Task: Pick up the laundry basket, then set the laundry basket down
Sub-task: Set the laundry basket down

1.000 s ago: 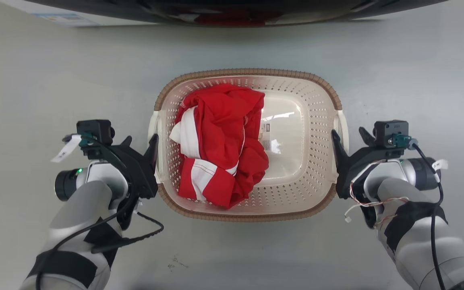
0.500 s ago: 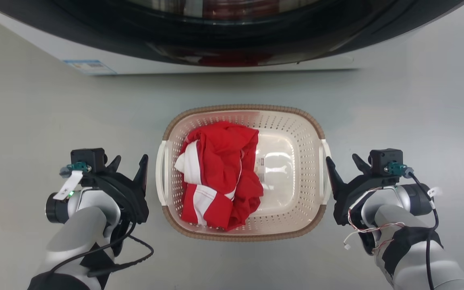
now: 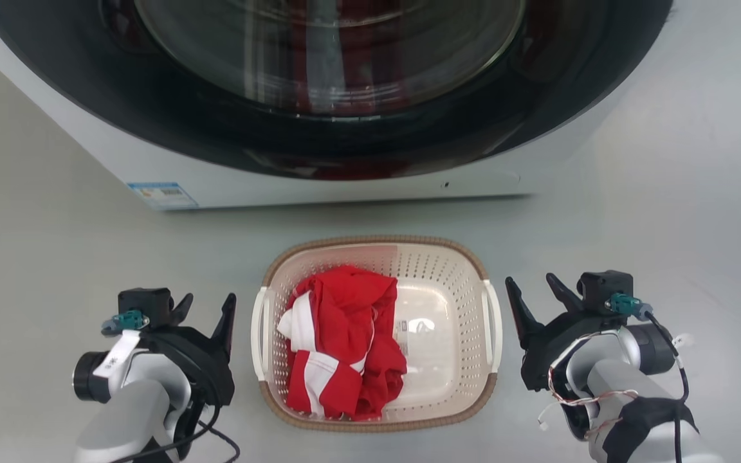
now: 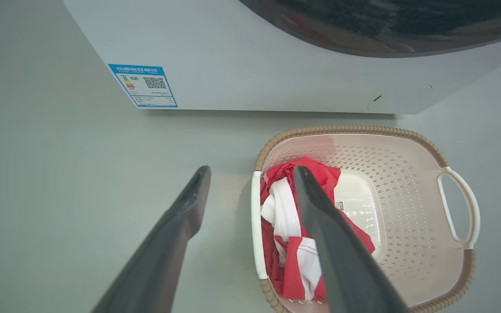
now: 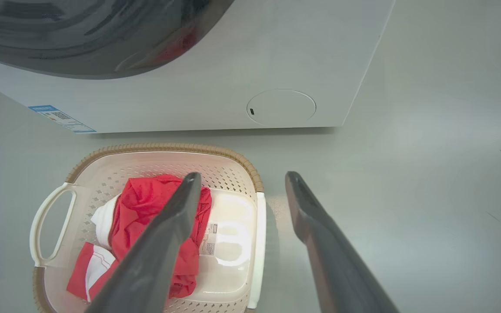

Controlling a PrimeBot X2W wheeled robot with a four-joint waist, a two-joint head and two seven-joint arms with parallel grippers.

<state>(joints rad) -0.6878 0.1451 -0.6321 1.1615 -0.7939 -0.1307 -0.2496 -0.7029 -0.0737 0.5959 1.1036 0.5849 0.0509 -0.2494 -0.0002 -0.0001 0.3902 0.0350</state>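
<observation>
- laundry basket point(image 3: 370, 240): stands upright on the floor point(image 3: 55, 270), centred between the two arms and just near of the washing machine point(image 3: 319, 190), apart from it.
- contents: a crumpled red and white garment point(image 3: 345, 341) fills the basket's left half; the right half shows the bare smooth bottom with a small sticker point(image 3: 402, 329).
- handles: the white left handle point(image 3: 258, 334) and right handle point(image 3: 494, 325) both stand free, with nothing gripping them.
- left gripper point(image 3: 208, 305): just left of the left handle, a narrow strip of floor between them; fingers spread wide, holding nothing. in the left wrist view the handle appears in the gap between the two fingers.
- right gripper point(image 3: 530, 283): just right of the right handle, likewise apart from it; fingers spread wide and empty. in the right wrist view the handle again lies between the fingers.
- height of the fingertips above the handles: cannot be told.
- washing machine: white front panel with a dark round door point(image 3: 325, 51) at the far side; a blue-edged label point(image 3: 161, 193) sits on its lower left corner.
</observation>
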